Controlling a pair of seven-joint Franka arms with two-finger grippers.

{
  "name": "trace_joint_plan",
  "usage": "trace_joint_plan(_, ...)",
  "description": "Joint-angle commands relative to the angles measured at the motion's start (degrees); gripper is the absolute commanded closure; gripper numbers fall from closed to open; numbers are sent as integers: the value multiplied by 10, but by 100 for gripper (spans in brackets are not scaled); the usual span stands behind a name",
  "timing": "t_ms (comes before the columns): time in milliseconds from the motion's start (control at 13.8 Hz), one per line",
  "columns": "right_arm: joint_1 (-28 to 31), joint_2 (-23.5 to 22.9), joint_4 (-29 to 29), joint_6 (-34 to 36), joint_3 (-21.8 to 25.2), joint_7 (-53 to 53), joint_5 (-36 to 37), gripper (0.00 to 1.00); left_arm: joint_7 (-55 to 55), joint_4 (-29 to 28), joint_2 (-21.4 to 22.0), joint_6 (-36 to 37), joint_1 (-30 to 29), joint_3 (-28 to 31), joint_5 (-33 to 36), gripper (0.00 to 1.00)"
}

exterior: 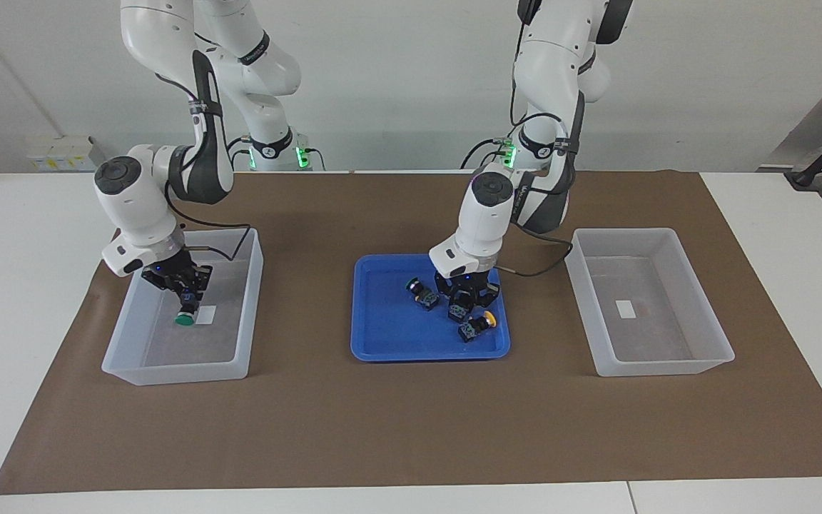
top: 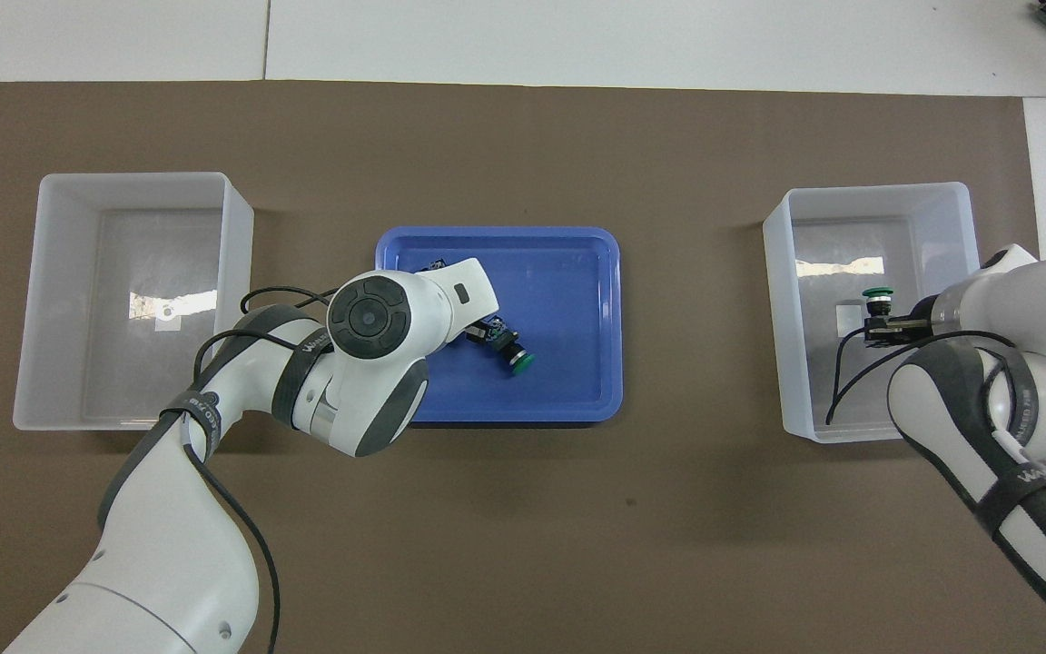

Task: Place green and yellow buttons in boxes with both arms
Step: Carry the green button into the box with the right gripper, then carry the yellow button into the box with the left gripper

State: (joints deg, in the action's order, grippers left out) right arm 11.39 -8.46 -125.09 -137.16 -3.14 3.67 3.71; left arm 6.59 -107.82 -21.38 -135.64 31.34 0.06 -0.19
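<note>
My right gripper (exterior: 186, 301) is shut on a green button (exterior: 184, 318), cap sideways, low inside the box (exterior: 257, 285) at the right arm's end, just over its white sticker. The overhead view shows that gripper (top: 879, 322), button (top: 877, 293) and box (top: 779, 272) too. My left gripper (exterior: 465, 297) is down in the blue tray (exterior: 382, 343), shut on a black button body (exterior: 459, 311) whose cap is hidden. A yellow button (exterior: 480, 324) lies beside it, farther from the robots. A second green button (exterior: 422, 293) (top: 512, 356) lies in the tray too.
The other box (exterior: 668, 235) (top: 237, 227) at the left arm's end holds only its white sticker. A brown mat (exterior: 411, 428) covers the table under the tray and both boxes. In the overhead view my left arm's wrist (top: 378, 318) hides part of the blue tray (top: 577, 272).
</note>
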Motion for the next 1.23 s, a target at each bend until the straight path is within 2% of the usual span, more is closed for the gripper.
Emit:
trace_joint_plan(0,10,3,-2,-7,-6,13,-4,72,-5,23,48,76,-16,8,-2,100)
trace_joint_plan(72,10,3,-2,-7,-6,13,-4,64,-5,34,61,101,-29,7,-5,100)
trace_joint_plan(145,10,3,-2,-6,-6,12,-4,48,-5,51,68,128,-43,7,-7,100)
trace_joint_plan(434,11,4,5,0,-6,14,-4,45,-4,124,72,202,-109,9,-6,100)
trace_joint_plan(579,10,8,12,4,-6,14,-4,42,-4,135,72,209,-155,9,-6,100)
trace_joint_plan(796,10,14,19,10,-7,14,-4,35,-4,129,72,208,-217,9,-4,100)
trace_joint_plan(868,9,19,20,15,-7,13,-4,27,-5,125,73,206,-229,10,-2,100)
trace_joint_plan(941,10,20,19,15,-7,13,-4,8,-5,115,75,203,-239,10,0,100)
trace_joint_plan(1158,7,24,19,20,-9,12,-4,1,-14,57,96,164,-261,15,1,100)
